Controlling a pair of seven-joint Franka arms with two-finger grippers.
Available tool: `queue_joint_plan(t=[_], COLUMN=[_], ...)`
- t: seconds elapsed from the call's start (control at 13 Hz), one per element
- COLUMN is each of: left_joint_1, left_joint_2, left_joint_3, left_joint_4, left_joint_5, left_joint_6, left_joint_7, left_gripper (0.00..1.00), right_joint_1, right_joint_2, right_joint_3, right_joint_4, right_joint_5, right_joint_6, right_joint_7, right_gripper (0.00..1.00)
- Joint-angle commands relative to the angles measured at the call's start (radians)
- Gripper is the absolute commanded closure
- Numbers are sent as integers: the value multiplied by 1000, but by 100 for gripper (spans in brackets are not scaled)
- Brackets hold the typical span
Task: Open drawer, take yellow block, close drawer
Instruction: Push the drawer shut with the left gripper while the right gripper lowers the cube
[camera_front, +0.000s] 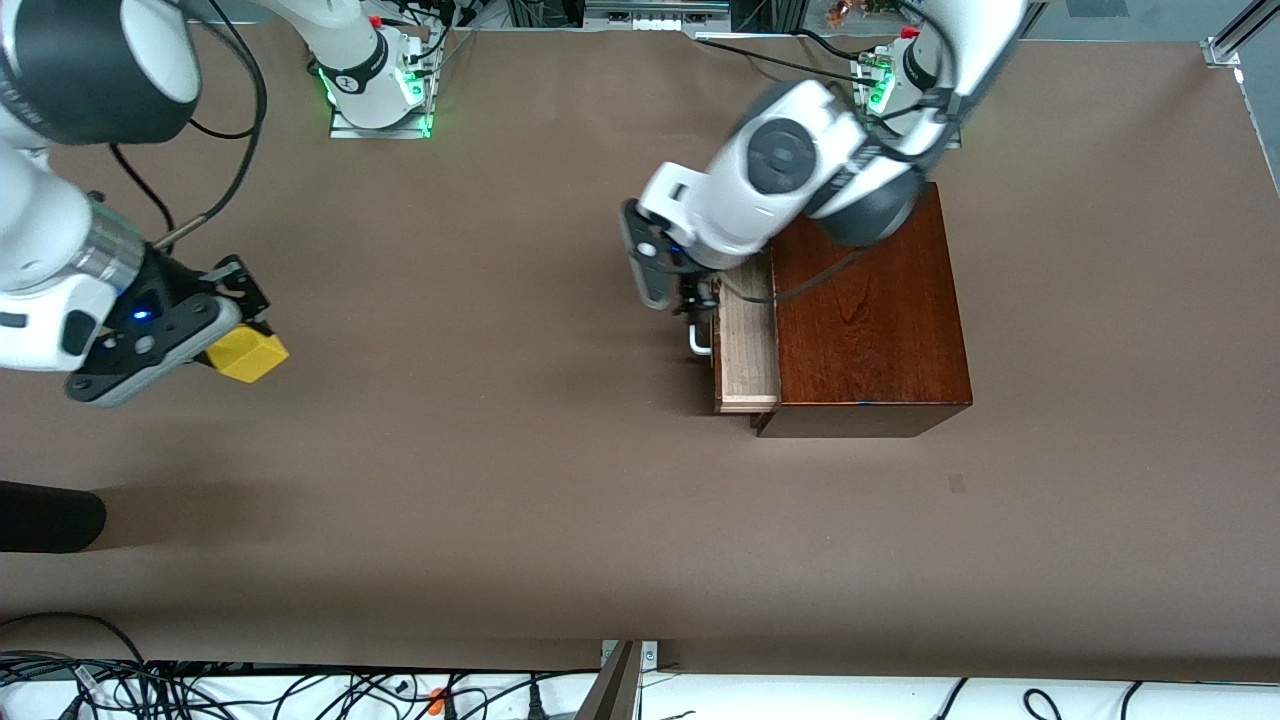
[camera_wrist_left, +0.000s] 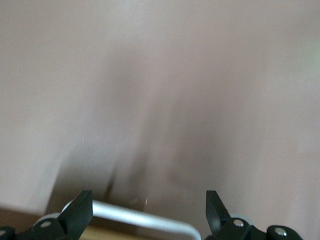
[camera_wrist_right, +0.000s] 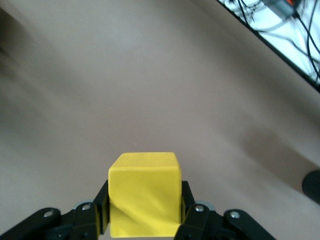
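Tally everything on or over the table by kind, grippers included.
Wooden box with drawer: 1
Yellow block: 1, held in the right gripper
Grippers: 2, left gripper open at the drawer's white handle
Black cylinder: 1
Total: 5

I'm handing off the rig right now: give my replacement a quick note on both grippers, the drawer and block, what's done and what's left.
Right gripper: shut on the yellow block, held over bare table toward the right arm's end.
Left gripper: open, fingers either side of the white handle at the drawer front.
Drawer: partly pulled out of the wooden box, pale interior showing.
Done: drawer opened, block taken.
Left: push the drawer shut; the block probably needs setting down.
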Motion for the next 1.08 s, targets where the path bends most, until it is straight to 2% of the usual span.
queue_joint_plan(t=[0.0, 0.15, 0.38, 0.62, 0.92, 1.0], left_joint_1=[-52, -95, -83, -60, -16, 3], left_joint_2=[77, 104, 114, 114, 108, 106], left_joint_3=[-1, 0, 2, 5, 8, 8], left_joint_4=[30, 22, -27, -62, -71, -67], left_joint_5=[134, 218, 287, 307, 333, 343], left_joint_6=[55, 57, 51, 37, -84, -101], left_joint_7=[28, 26, 28, 28, 36, 66], left_gripper=[0, 0, 0, 0, 0, 0], right_joint_1=[-64, -98, -137, -143, -166, -184], right_joint_2=[-44, -64, -60, -63, -63, -55], right_joint_3=[0, 0, 0, 7, 62, 96], right_joint_4=[-145, -266, -428, -580, -771, -802], right_joint_5=[64, 55, 55, 43, 20, 20], right_joint_6=[40, 162, 342, 524, 777, 810], right_joint_7=[-1, -6, -1, -3, 40, 69], right_gripper=[100, 100, 100, 100, 100, 100])
